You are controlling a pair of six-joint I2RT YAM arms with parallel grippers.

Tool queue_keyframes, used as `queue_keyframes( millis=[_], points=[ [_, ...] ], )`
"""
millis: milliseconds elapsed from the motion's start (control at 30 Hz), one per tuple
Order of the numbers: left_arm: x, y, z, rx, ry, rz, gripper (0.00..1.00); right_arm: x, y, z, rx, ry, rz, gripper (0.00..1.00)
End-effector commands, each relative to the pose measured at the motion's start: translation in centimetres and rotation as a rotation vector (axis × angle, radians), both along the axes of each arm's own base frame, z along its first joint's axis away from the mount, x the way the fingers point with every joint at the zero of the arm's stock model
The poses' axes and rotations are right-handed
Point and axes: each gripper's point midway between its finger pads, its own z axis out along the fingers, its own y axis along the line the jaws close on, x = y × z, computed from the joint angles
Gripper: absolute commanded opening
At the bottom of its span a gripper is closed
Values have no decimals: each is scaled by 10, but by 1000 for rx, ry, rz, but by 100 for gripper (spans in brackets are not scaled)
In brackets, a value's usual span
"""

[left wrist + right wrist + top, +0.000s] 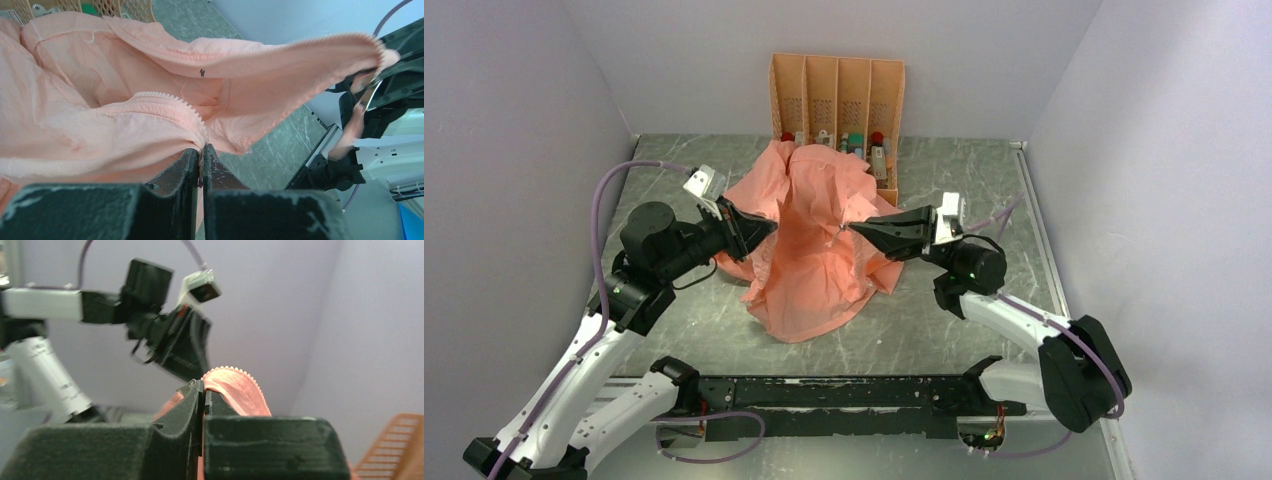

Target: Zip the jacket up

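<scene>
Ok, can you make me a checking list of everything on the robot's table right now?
Surface: grey marbled tabletop, pale streaks.
Job's things: salmon-pink thin fabric jacket, crumpled, held up, zipper teeth apart.
Clutter: orange perforated four-slot rack behind the jacket, small items inside.
End effectors: left end effector shut on one zipper edge; right end effector shut on the other.
Cables: purple cables loop along both arms.
Surroundings: pale lilac walls on three sides.

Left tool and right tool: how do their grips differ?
The left tool reaches in from the left and pinches one toothed zipper edge of the jacket; the right tool reaches in from the right and pinches the other. Both tools grip near the garment's front middle. Both are shut on fabric.
</scene>
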Motion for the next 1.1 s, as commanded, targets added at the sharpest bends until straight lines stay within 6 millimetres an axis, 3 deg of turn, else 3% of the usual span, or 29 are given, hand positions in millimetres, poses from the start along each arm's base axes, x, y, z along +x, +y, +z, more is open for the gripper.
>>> queue_keyframes(
  millis=[0,100,133,167,233,267,300,333,367,400,467,500,533,567,600,667,700,733,833,1067],
  points=[
    [-3,-1,30,-25,-103,-30,8,1,-25,39,232,-91,-92,0],
    [-5,-2,34,-23,-106,-38,8,29,-52,44,358,16,-283,0],
    [-5,-1,33,-21,-105,-33,8,29,-52,47,351,21,-286,0],
    [-5,0,32,-20,-104,-27,8,4,-35,44,241,-73,-167,0],
    [-5,2,31,-17,-108,-21,8,-67,-2,39,-81,-344,233,0],
    [-5,2,31,-14,-109,-20,8,-64,5,47,-93,-287,290,0],
    [-4,2,30,-10,-109,-21,8,-12,-5,68,57,-62,131,0],
    [-4,1,31,-8,-109,-23,8,45,-32,69,227,157,-133,0],
    [-4,0,31,-8,-111,-28,8,73,-56,61,300,227,-354,0],
    [-4,0,33,-10,-115,-32,8,51,-44,61,211,85,-341,0],
    [-6,0,36,-7,-116,-36,8,-16,-1,49,-136,-236,34,0],
    [-7,3,36,-7,-122,-26,8,-8,1,57,-150,-174,36,0],
    [-6,4,34,-5,-126,-14,8,54,-23,75,2,72,-272,0],
    [-5,5,31,-2,-127,-6,8,85,-45,71,87,148,-516,0],
    [-4,5,30,-2,-128,-4,8,70,-39,69,51,2,-525,0],
    [-8,4,36,1,-127,-25,8,-2,-2,58,-145,-266,-141,0],
    [-9,3,35,7,-126,-31,8,-8,-1,67,-123,-242,-102,0],
    [-8,5,33,10,-125,-21,8,4,-4,74,-52,-199,-176,0],
    [-5,7,33,0,-135,0,8,21,-3,61,-32,-174,-267,0],
    [-5,7,31,4,-126,-3,8,11,5,56,-47,-183,-193,0]
  ],
)
